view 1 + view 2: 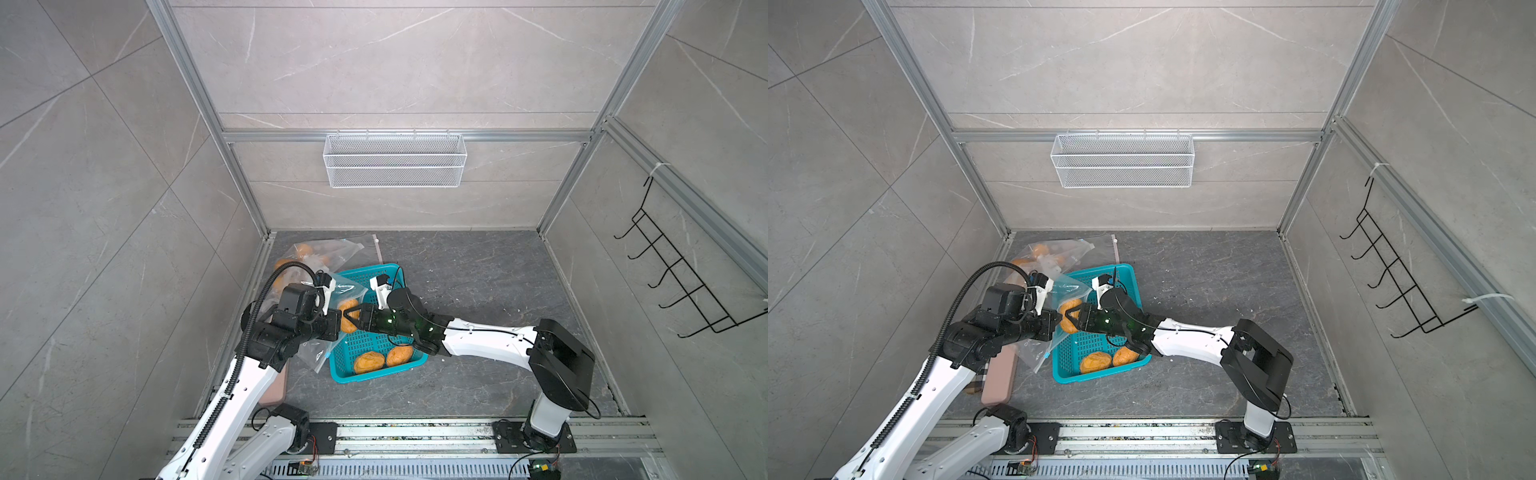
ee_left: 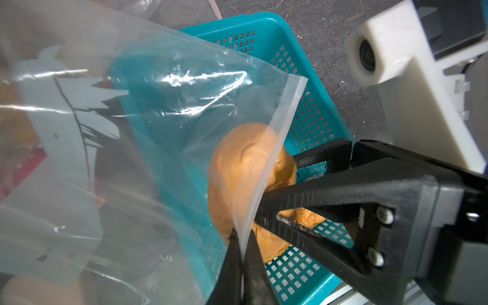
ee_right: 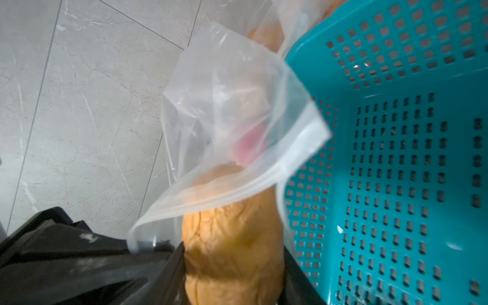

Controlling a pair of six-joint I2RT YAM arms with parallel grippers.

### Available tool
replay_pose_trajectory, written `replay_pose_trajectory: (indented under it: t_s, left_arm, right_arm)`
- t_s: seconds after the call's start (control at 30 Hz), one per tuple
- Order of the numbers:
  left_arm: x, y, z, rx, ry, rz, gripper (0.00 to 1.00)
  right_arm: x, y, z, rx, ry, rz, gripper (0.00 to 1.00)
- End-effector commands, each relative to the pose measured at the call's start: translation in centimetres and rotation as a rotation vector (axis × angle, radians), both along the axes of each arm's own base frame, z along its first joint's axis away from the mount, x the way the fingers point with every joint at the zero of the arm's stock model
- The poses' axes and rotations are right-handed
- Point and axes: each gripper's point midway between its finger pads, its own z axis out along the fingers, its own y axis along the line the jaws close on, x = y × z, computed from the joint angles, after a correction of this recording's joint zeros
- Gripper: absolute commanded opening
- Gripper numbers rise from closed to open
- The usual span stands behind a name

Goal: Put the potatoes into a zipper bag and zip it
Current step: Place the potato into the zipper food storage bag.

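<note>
My left gripper (image 2: pixel 242 235) is shut on the rim of a clear zipper bag (image 2: pixel 171 105), holding its mouth up over the left edge of the teal basket (image 1: pixel 374 374). An orange-tan wrinkled potato (image 3: pixel 232 237) sits between the fingers of my right gripper (image 3: pixel 233 250), which is shut on it. The potato's front end is inside the bag's mouth (image 3: pixel 237 190). In both top views the two grippers meet over the basket (image 1: pixel 348 322) (image 1: pixel 1069 318). Two more potatoes (image 1: pixel 368 361) (image 1: pixel 400 356) lie at the basket's near end.
Another clear bag (image 1: pixel 320 253) holding potatoes lies at the back left by the wall. A pink-brown flat case (image 1: pixel 998 382) lies under my left arm. A white mesh basket (image 1: pixel 395 160) hangs on the back wall and a black hook rack (image 1: pixel 681 274) on the right wall.
</note>
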Motion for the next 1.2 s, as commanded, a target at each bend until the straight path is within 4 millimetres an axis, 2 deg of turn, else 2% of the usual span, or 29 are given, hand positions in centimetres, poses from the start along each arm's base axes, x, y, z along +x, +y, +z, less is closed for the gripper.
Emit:
replay_pose_trajectory:
  t_s: [0.0, 0.23, 0.33, 0.53, 0.73, 0.87, 1.03, 1.1, 1.17]
  left_arm:
    - [0.1, -0.6, 0.6, -0.03, -0.029, -0.032, 0.0]
    - [0.0, -0.8, 0.7, -0.036, -0.028, -0.037, 0.0]
    - [0.0, -0.8, 0.8, -0.041, -0.033, -0.039, 0.0]
    - [0.0, -0.8, 1.0, -0.047, -0.04, -0.04, 0.0]
    - [0.0, -0.4, 1.4, -0.038, -0.062, -0.025, 0.0]
    - [0.0, -0.2, 1.6, -0.037, -0.076, -0.015, 0.0]
    - [0.1, 0.3, 1.8, -0.019, -0.092, 0.006, 0.0]
    - [0.2, 0.5, 1.6, -0.011, -0.092, 0.013, 0.0]
    - [0.3, 0.6, 1.6, -0.004, -0.089, 0.022, 0.0]
  right_arm:
    - [-0.3, 1.4, 0.6, -0.001, 0.001, 0.009, 0.35]
    - [0.3, 1.6, -0.7, 0.009, 0.095, -0.073, 0.41]
    - [0.3, 2.0, -0.2, 0.028, 0.106, -0.07, 0.45]
    - [0.0, 1.5, 0.6, 0.031, 0.113, -0.073, 0.6]
    - [-1.0, 0.5, 2.0, 0.03, 0.091, -0.042, 0.63]
    - [-2.2, -0.7, 2.9, 0.023, 0.062, -0.001, 0.63]
    - [-3.6, -3.2, 4.5, -0.056, -0.062, 0.05, 0.62]
    - [-3.8, -4.8, 4.4, -0.144, -0.127, 0.054, 0.62]
    - [-3.8, -6.5, 3.6, -0.253, -0.17, 0.05, 0.61]
